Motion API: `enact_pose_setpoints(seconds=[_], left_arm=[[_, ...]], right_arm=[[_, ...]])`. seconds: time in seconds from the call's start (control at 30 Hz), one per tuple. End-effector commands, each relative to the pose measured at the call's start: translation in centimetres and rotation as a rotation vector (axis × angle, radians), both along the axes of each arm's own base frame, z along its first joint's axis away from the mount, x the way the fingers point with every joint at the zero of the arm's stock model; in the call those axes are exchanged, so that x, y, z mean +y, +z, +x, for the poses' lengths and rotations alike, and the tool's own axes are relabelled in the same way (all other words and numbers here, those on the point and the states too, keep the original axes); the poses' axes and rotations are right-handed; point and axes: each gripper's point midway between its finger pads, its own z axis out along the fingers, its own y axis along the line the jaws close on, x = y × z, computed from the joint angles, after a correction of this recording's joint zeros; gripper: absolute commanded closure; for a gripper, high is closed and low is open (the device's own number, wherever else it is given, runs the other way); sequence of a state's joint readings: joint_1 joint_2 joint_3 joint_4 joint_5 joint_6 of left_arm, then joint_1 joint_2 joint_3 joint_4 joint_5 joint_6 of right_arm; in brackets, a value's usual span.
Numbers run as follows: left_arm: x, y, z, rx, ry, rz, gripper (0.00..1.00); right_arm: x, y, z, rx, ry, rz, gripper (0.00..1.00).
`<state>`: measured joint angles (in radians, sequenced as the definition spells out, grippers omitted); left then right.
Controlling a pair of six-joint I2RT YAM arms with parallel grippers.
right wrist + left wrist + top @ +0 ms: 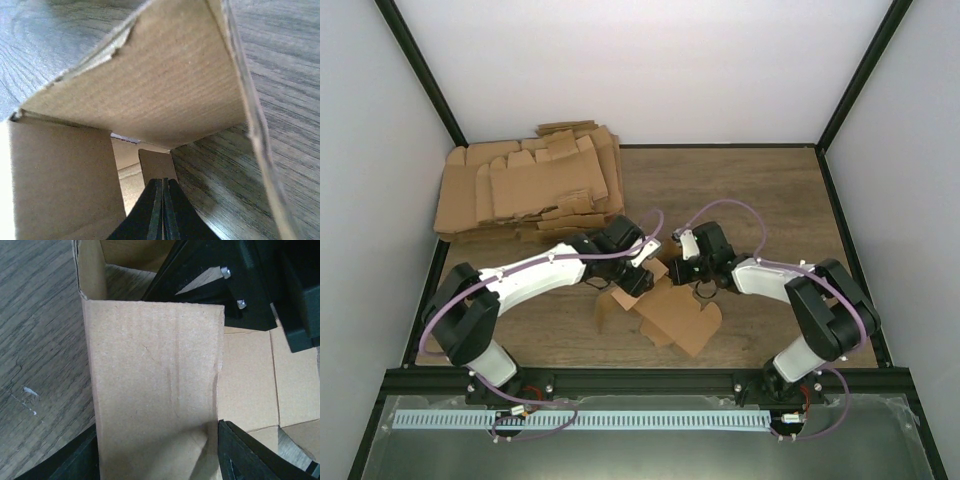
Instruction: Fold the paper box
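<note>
The paper box (675,315) is a brown cardboard piece lying partly folded on the wooden table, between the two arms. My left gripper (635,278) holds a raised, folded section of it. In the left wrist view that upright panel (155,380) fills the gap between the left gripper's (157,460) two black fingers (250,455), which press on its sides. My right gripper (703,290) is shut. In the right wrist view its closed tips (162,182) reach under a lifted flap (165,80) and point at a small tab (157,162), with nothing held between them.
A big untidy pile of flat cardboard blanks (530,185) lies at the back left of the table. White walls and a black frame (850,90) enclose the table on three sides. The right arm's black body (240,285) stands close behind the held panel.
</note>
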<state>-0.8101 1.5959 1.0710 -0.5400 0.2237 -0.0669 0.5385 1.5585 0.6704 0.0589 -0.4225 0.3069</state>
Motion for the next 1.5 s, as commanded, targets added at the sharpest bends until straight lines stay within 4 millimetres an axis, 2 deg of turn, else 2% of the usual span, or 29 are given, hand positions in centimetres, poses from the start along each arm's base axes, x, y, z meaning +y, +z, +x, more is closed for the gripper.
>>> enact_pose_setpoints(seconds=[0.0, 0.13, 0.33, 0.47, 0.7, 0.83, 0.9, 1.03, 1.2, 1.27, 1.47], left_arm=[[-0.1, -0.7, -0.1, -0.008, -0.011, 0.056, 0.40], [0.0, -0.6, 0.0, -0.012, -0.002, 0.061, 0.40], [0.1, -0.7, 0.0, -0.018, 0.002, 0.068, 0.40], [0.0, -0.4, 0.1, -0.020, 0.003, 0.059, 0.40], [-0.2, -0.3, 0.0, -0.020, 0.002, 0.048, 0.40], [-0.3, -0.1, 0.1, -0.021, 0.002, 0.042, 0.40], [-0.3, 0.0, 0.1, -0.021, 0.003, 0.041, 0.40], [-0.3, 0.1, 0.1, -0.023, 0.003, 0.037, 0.41], [-0.5, 0.2, 0.2, -0.022, 0.012, 0.029, 0.40], [-0.5, 0.3, 0.3, -0.021, 0.020, 0.027, 0.41], [-0.4, 0.7, 0.6, -0.028, 0.049, 0.021, 0.41]], right_arm=[[-0.2, 1.8, 0.5, -0.066, -0.019, -0.003, 0.95], [-1.6, 2.9, 1.0, -0.123, -0.090, -0.040, 0.82], [-3.8, 4.8, 1.5, -0.189, -0.192, -0.090, 0.77], [-5.0, 6.0, 2.1, -0.229, -0.254, -0.122, 0.65], [-5.8, 5.2, 3.6, -0.199, -0.317, -0.207, 0.50], [-5.8, 4.6, 4.0, -0.182, -0.324, -0.231, 0.49], [-5.3, 4.9, 4.0, -0.192, -0.298, -0.214, 0.51], [-4.2, 5.3, 3.7, -0.192, -0.241, -0.170, 0.63], [-3.1, 5.2, 3.1, -0.156, -0.182, -0.148, 0.90], [-2.8, 5.7, 2.8, -0.151, -0.166, -0.128, 0.98], [-2.3, 7.4, 1.8, -0.129, -0.140, -0.085, 0.99]])
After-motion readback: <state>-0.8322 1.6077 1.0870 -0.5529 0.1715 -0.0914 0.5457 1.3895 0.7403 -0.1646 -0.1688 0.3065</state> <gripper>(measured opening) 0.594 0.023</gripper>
